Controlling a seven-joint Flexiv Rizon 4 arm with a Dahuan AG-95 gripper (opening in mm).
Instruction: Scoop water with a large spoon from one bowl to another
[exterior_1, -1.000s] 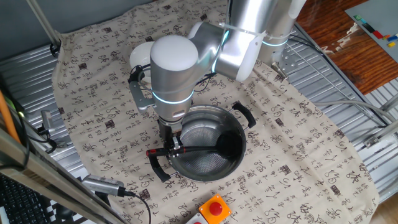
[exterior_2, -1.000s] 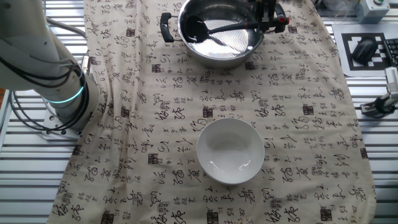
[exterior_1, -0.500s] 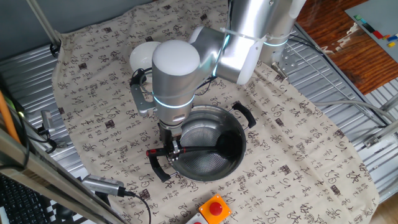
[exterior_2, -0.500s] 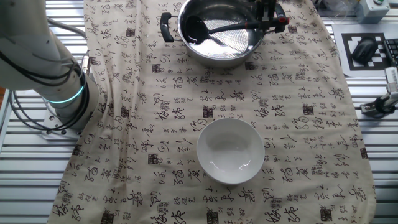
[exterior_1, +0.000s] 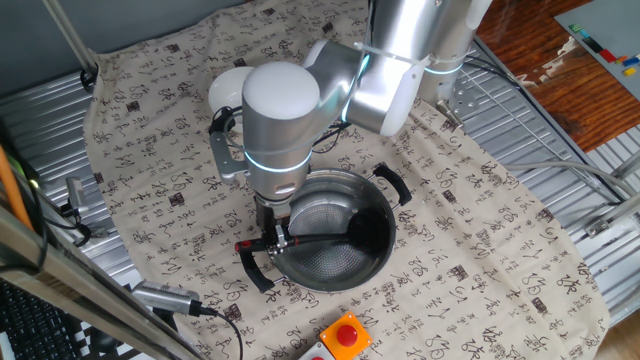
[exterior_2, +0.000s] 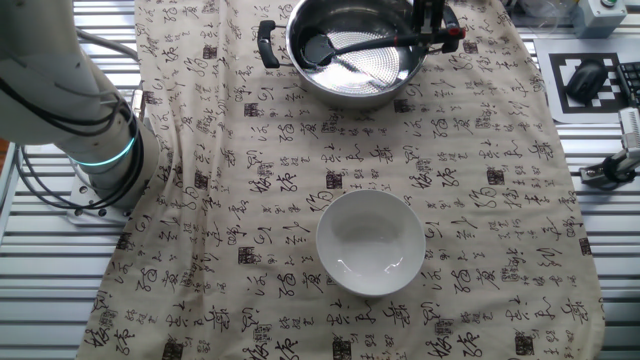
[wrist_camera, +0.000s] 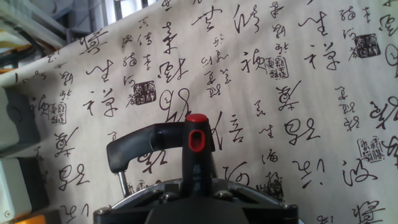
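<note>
Presently: gripper (exterior_1: 279, 237) clenched on ladle (exterior_2: 360, 41) handle near its red tip, scoop inside steel pot (exterior_2: 345, 85); white bowl (exterior_2: 370, 243) well apart on cloth (exterior_2: 480, 230).

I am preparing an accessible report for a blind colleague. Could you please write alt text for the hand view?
The red-tipped black ladle handle rises from the bottom centre, crossing over a black loop handle of the steel pot. Behind them lies a beige tablecloth printed with black calligraphy. The gripper's fingers are not clearly visible here.
</note>
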